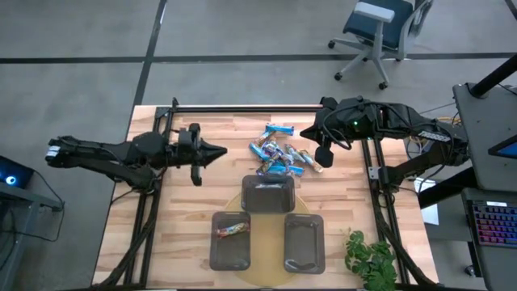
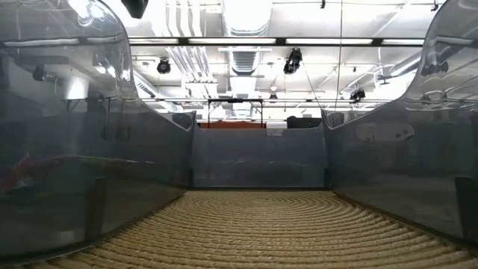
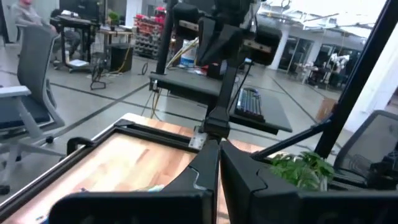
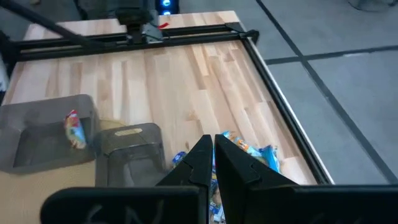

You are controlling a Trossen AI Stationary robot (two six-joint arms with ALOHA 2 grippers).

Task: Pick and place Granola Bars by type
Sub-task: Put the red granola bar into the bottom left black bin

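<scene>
Hovering beside the Granola Bars (image 1: 279, 155) heaped on the table (image 1: 161, 234) behind the trays (image 1: 268, 194), the right gripper (image 1: 323, 157) is seen pressed closed and empty; its fingers should be parted before descent; the left gripper (image 1: 220, 150), likewise closed, waits apart.

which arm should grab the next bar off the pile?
Right, probably. The right gripper sits shut at the edge of the granola bar pile; the left gripper, also shut, waits farther off across bare table.
</scene>
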